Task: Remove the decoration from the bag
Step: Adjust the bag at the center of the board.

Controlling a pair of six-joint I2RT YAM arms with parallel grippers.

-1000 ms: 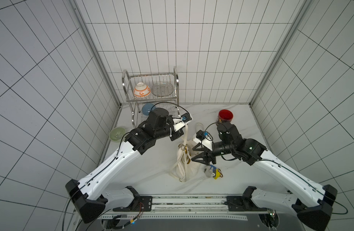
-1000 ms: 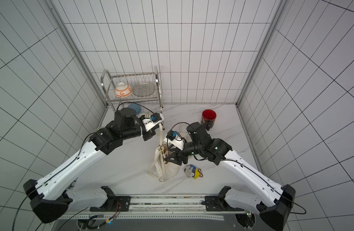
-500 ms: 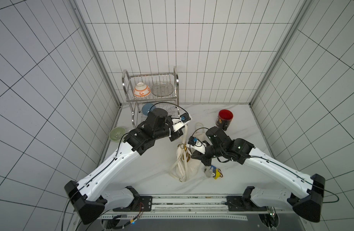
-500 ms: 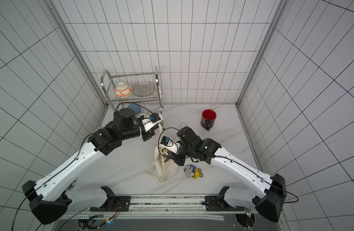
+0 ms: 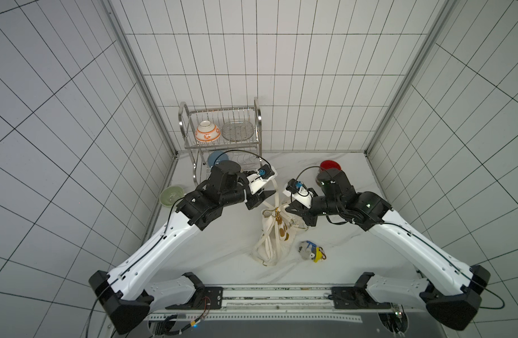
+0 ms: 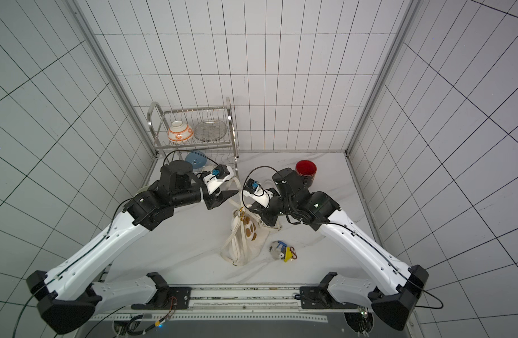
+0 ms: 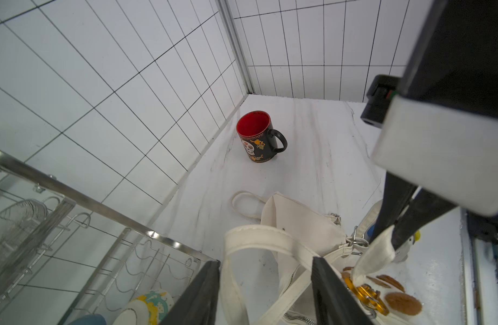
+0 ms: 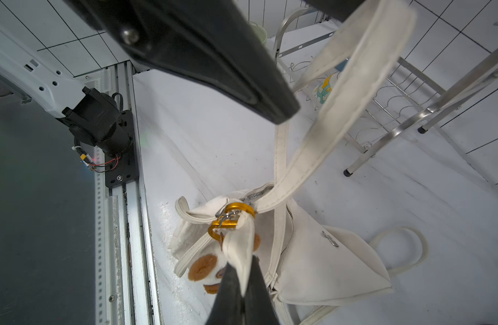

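Note:
The cream-white bag [image 5: 271,237] [image 6: 240,240] lies slumped on the white table in both top views. A brown-and-white plush decoration [image 8: 204,267] [image 5: 283,232] hangs from a gold carabiner [image 8: 228,221] at the bag's top. My right gripper [image 8: 242,271] is shut on a white strap of the bag just beside that carabiner, as the left wrist view also shows. My left gripper [image 7: 266,261] [image 5: 266,194] stands open above the bag. A long strap loop [image 7: 256,233] passes loosely between its jaws.
A grey, blue and yellow plush toy [image 5: 310,251] lies on the table right of the bag. A red-lined black mug [image 5: 329,166] stands at the back right. A metal dish rack [image 5: 222,128] with bowls stands at the back, a green bowl [image 5: 171,194] at the left.
My right gripper moved toward the back of the table and shut on the bag's strap by the carabiner. My left gripper, shut on the strap before, has opened its jaws.

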